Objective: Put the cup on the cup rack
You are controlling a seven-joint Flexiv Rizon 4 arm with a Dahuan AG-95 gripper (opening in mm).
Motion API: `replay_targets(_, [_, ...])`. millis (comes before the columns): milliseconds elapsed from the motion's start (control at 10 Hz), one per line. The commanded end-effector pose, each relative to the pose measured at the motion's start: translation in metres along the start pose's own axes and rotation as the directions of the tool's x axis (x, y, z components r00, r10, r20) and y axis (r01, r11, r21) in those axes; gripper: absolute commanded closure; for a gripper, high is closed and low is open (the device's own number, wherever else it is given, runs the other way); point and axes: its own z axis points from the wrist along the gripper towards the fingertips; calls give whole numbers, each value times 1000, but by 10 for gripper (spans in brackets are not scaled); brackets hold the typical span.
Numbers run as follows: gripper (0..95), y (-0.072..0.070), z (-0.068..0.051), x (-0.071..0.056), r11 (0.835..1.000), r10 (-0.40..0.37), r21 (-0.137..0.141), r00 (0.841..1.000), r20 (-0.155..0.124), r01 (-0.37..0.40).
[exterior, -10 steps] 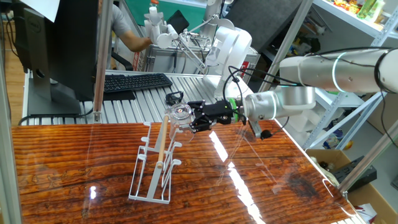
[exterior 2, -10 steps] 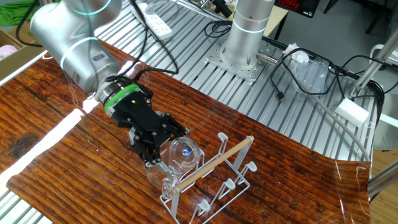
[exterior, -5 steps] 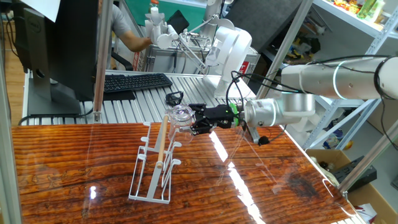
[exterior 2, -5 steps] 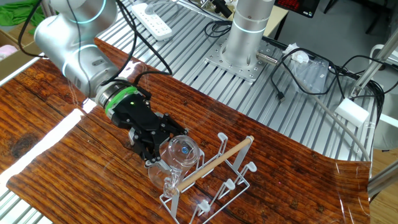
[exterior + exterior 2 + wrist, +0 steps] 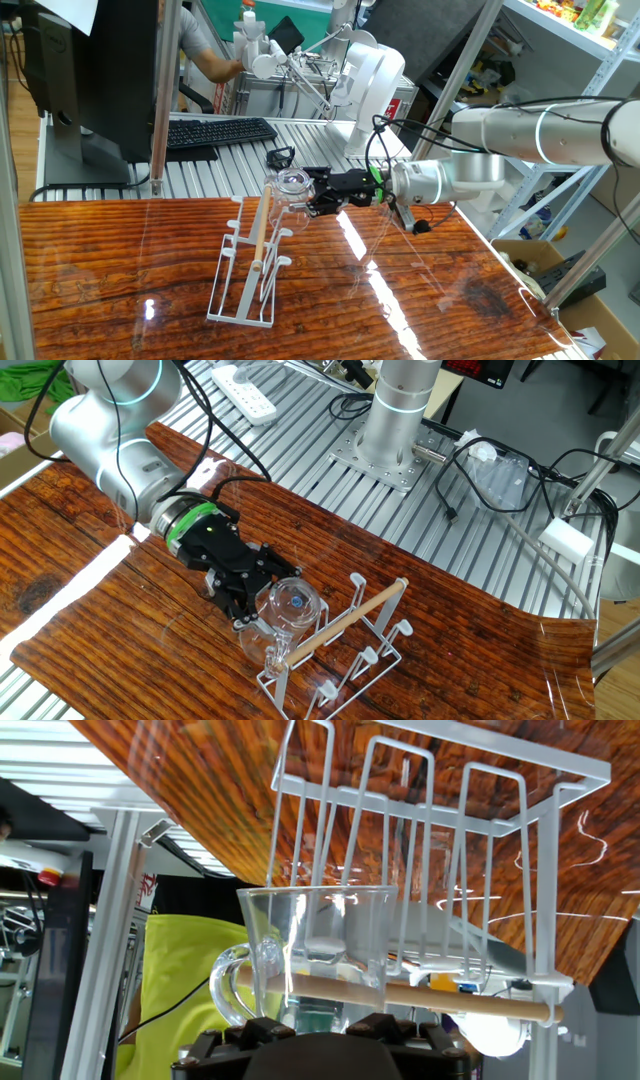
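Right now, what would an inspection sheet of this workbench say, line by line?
Surface: glossy reddish wooden tabletop, with light glare streaks.
Job's things: small clear glass cup with a handle, held upside down against the white wire cup rack with the wooden rod handle; not yet hung on a peg.
Clutter: nothing seen on the wood.
Tool: black two-finger tool, closed on the cup.
Cables: black cables along the arm; more on the ribbed metal bench.
Surroundings: black keyboard, person behind, shelving.
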Motion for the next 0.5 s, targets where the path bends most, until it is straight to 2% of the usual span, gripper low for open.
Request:
replay_targets(100, [190, 0, 0, 1, 1000, 16, -7, 1000, -3, -16])
replay_targets(200, [190, 0, 1, 1, 1000, 22, -9, 1000, 0, -22])
replay_targets(300, [0, 1, 1, 1, 1000, 24, -8, 1000, 2, -24])
replay_targets(500, [0, 1, 1, 1, 1000, 23, -8, 1000, 5, -23])
